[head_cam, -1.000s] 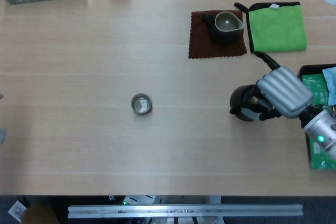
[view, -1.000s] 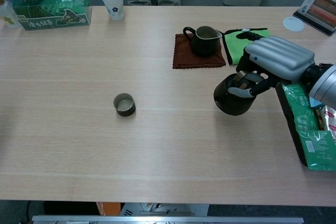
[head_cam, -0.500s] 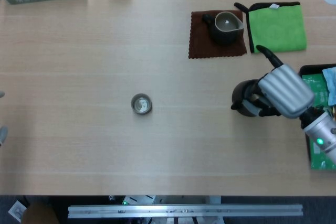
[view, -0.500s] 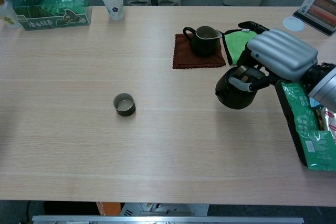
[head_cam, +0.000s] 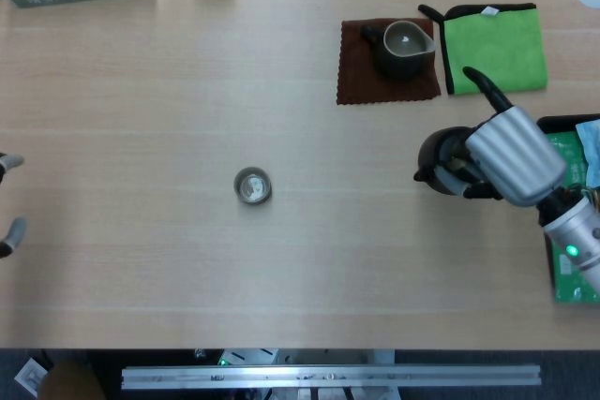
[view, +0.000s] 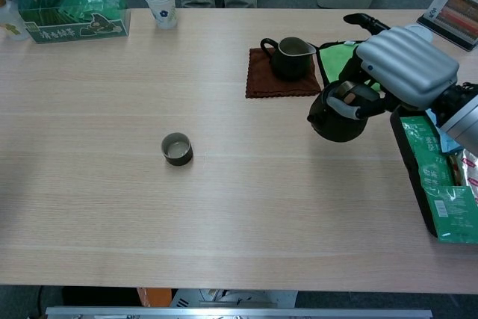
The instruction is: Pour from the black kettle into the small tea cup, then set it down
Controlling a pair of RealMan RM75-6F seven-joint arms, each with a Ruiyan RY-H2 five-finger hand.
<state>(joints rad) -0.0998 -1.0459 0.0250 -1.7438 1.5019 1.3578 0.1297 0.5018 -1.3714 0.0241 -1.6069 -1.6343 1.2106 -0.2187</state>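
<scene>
Pale wood table [view: 224, 214], right hand [view: 403, 72] grasping black kettle [view: 336, 119], small tea cup [view: 178, 149] well apart, brown mat [view: 261, 80] behind

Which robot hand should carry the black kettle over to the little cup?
The right hand: it already holds the black kettle. The left hand only peeks in at the table's edge, holding nothing, away from the cup.

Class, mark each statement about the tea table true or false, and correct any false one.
1. The right hand holds the black kettle. True.
2. The small cup stands on the brown mat. False: it stands on bare table, well left of the mat; a dark pitcher is on the mat.
3. The green cloth lies right of the brown mat. True.
4. The kettle is over the small cup. False: it is far to the cup's right.
5. The paper cup lies tipped over. False: it is upright.
</scene>
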